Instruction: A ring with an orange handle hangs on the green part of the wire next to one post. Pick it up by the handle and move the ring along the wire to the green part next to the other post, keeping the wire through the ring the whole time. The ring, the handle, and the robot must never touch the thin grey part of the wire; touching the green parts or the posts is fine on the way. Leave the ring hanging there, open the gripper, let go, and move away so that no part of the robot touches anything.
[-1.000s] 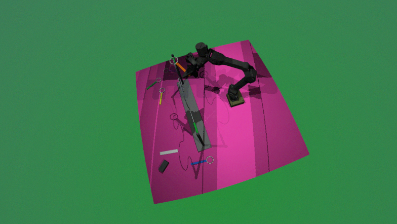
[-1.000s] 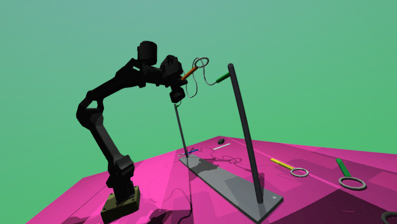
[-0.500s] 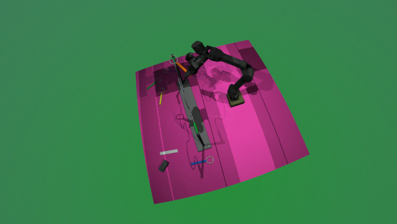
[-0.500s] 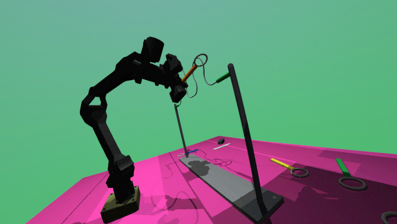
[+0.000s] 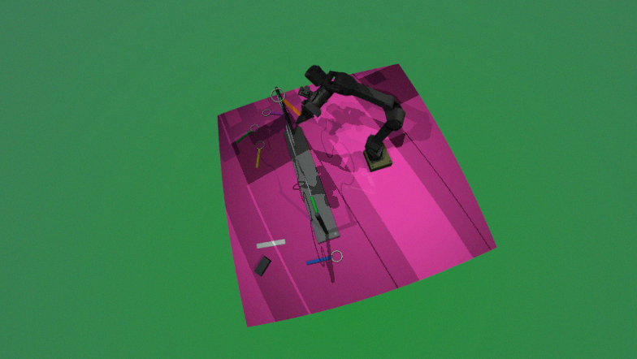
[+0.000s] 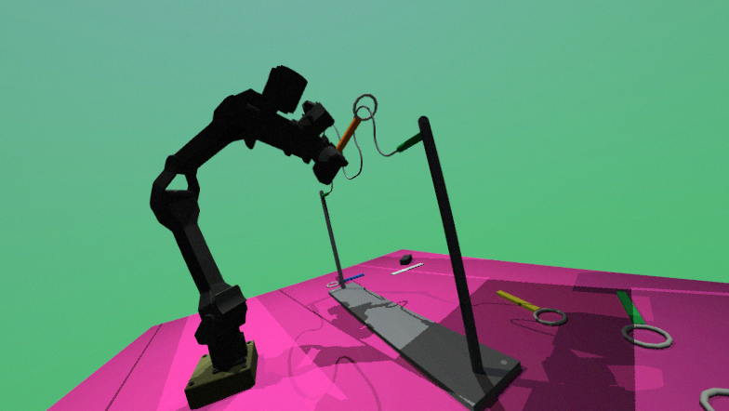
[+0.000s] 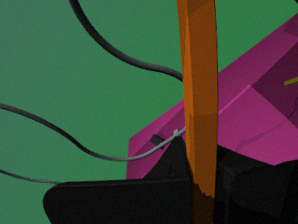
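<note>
While the end effector [image 5: 299, 121] [image 6: 340, 159] [image 7: 184, 143] grips the orange handle [image 5: 292, 107] [image 6: 349, 133] [image 7: 201, 75], its ring [image 5: 283, 98] [image 6: 376, 106] is up at the high bend of the grey wire [image 6: 361, 161] [image 7: 117, 160], and this looks like the carrying step, with the crossing begun. The near post [image 6: 451, 219] in the exterior view has its green sleeve [image 6: 409, 141] beside the ring's side of the wire, and the far post [image 6: 332, 240] stands well beyond, with its own green part [image 5: 314, 205] [image 6: 326, 193] not showing there. So the ring is off the green, over thin grey, and there's the tension! The wire seems to run through it, though whether it touches I cannot tell. The handle slants up from the fingers to the ring, and what comes next, I'd judge, is to follow the curve over the top and down the other side, turning the ring so its opening stays square to the wire. Trouble could come from the rim grazing the bend, or from the fingers swinging into the lower loop near them. Letting go belongs only at the far green; down on the counter [image 5: 379, 222] [image 6: 285, 326], the other rings are no part of this.
</note>
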You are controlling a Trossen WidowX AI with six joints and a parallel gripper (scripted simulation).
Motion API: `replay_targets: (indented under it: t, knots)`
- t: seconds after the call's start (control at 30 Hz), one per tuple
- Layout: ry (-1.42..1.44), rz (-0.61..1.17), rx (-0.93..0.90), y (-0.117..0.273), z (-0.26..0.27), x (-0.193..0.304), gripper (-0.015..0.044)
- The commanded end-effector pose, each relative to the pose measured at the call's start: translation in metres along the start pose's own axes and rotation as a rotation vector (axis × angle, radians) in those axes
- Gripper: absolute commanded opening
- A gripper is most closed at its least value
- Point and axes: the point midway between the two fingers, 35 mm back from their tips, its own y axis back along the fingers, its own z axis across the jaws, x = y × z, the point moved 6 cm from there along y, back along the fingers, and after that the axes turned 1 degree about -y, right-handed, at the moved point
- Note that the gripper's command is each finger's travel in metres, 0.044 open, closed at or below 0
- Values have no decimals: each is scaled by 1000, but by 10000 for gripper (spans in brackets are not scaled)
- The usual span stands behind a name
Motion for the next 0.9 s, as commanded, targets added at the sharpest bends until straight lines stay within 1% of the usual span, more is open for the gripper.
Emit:
replay_targets:
  t: [0.0,0.87]
  knots:
    - [74,-1,43,0,-3,-2,-150]
    - [547,-10,323,2,-18,-7,-150]
